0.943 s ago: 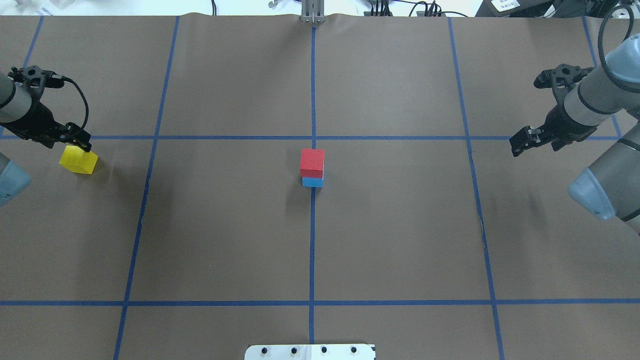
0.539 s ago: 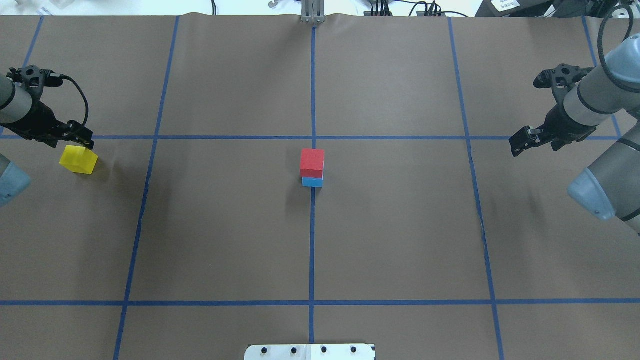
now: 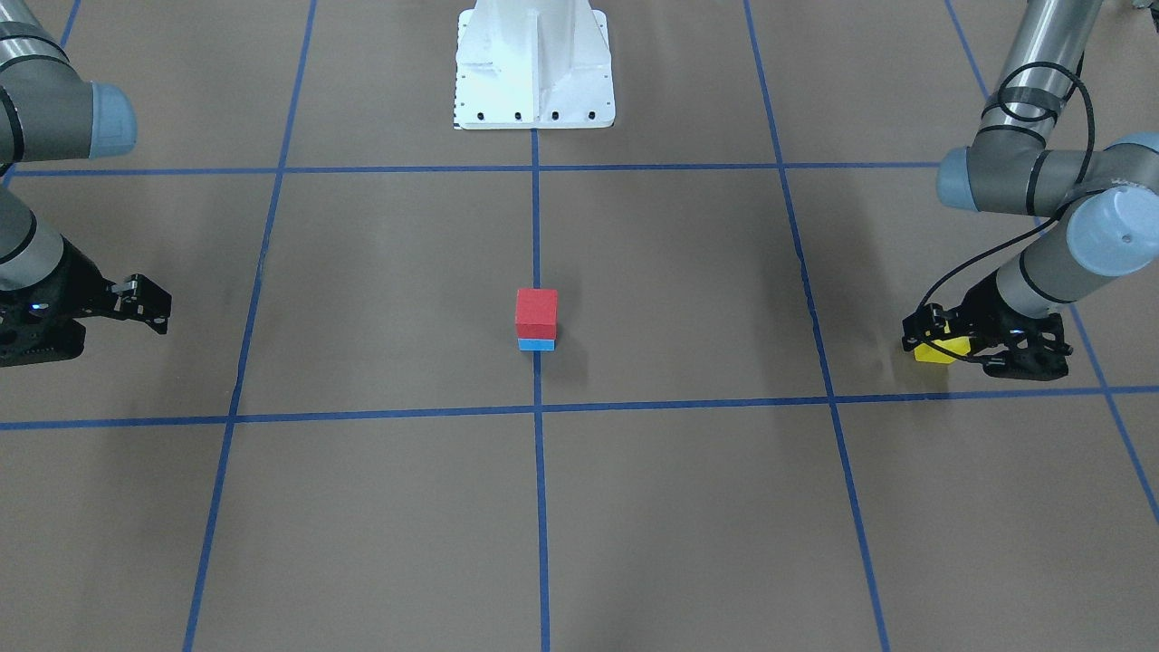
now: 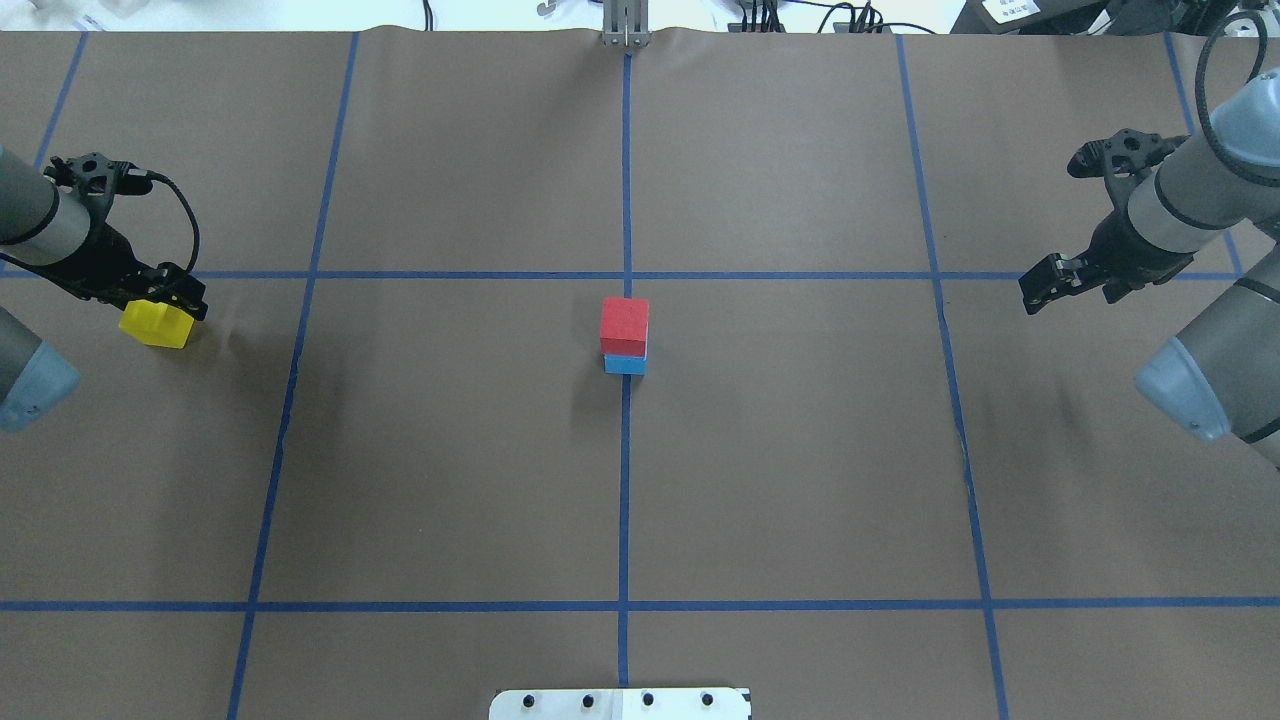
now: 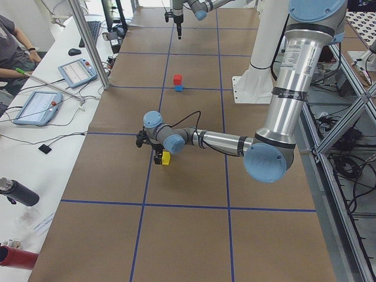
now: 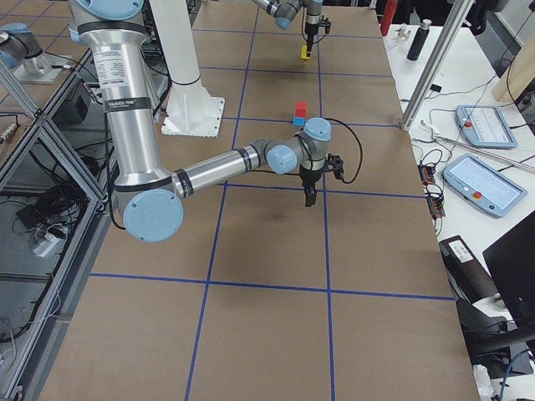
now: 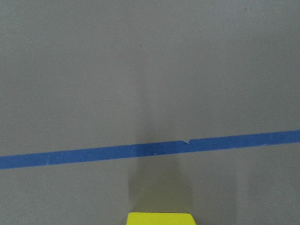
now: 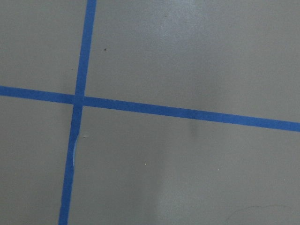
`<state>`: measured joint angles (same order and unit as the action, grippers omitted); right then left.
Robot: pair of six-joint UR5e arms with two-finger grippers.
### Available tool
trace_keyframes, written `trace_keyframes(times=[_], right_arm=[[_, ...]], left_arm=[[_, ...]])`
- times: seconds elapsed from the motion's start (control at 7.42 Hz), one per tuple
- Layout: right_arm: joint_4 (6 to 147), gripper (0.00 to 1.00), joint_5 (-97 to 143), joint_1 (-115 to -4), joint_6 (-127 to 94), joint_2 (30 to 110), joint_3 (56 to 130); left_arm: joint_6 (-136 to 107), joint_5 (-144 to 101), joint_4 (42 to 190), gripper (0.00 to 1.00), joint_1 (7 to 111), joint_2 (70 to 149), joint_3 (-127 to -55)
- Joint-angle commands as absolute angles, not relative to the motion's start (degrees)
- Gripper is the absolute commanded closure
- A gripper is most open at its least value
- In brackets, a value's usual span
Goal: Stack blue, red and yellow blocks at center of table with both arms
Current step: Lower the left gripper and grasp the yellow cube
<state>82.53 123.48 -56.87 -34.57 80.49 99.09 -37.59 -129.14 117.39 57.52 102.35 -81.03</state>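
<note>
The yellow block sits far out on the table's left side, and the red block rests on the blue block at centre. The left gripper is down at the yellow block, and the right gripper hangs over the right side. Both claws are wide apart.

Blue tape grid on brown table; tablets on side bench
</note>
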Motion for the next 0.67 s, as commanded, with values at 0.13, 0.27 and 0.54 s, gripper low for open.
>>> trace_keyframes(times=[0.13, 0.27, 0.54], right_arm=[[82.53, 0.00, 123.49, -56.87, -34.54, 80.51, 99.23], [82.53, 0.00, 123.49, -56.87, -34.54, 80.51, 99.49], [82.53, 0.00, 123.49, -56.95, -34.54, 80.59, 99.75]], left_arm=[[-36.91, -131.92, 116.90, 1.00, 57.48, 101.78, -81.91], [-37.26, -132.71, 116.02, 1.00, 57.57, 101.86, -84.00], [-40.59, -132.20, 97.94, 1.00, 57.39, 108.75, -94.43]])
